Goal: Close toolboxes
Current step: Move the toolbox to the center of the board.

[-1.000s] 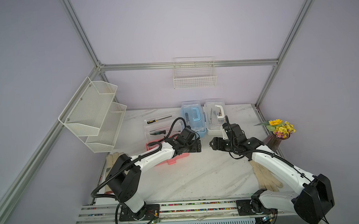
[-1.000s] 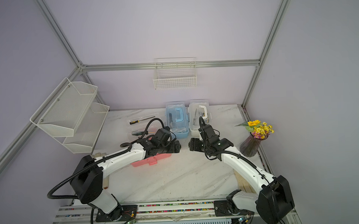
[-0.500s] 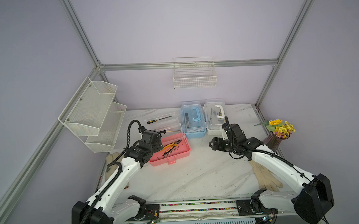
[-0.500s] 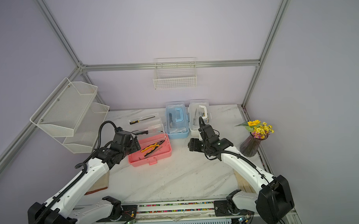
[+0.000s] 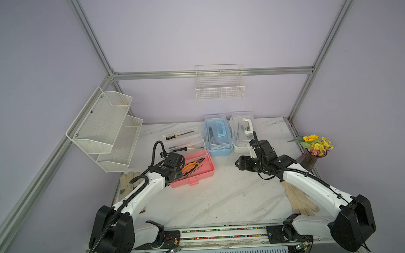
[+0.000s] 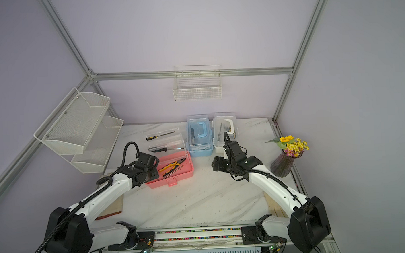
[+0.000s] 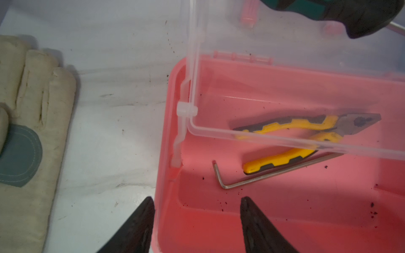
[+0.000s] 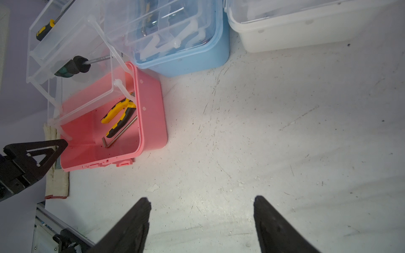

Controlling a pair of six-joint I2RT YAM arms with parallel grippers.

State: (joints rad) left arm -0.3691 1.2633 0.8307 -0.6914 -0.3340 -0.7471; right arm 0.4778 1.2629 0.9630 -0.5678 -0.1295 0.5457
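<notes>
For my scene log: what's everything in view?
pink toolbox: 1, pink, left of centre, open
blue toolbox: 1, blue, back, shut
white toolbox: 1, white, beside blue toolbox
pliers: 1, yellow-black, in pink toolbox
hex key: 1, silver, beside pliers
screwdrivers: 2, yellow-black, green-black, clear trays
gloves: 2, cream, left and right edges
flower vase: 1, purple, right edge
wire basket: 1, white, back wall
mesh shelf: 1, white, left wall
left gripper: 1, black, astride pink toolbox's wall
right gripper: 1, black, over bare table

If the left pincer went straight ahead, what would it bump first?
Probably the pink box: its side wall sits right between the fingers of the open left pincer. Depth is hard to judge.
</notes>
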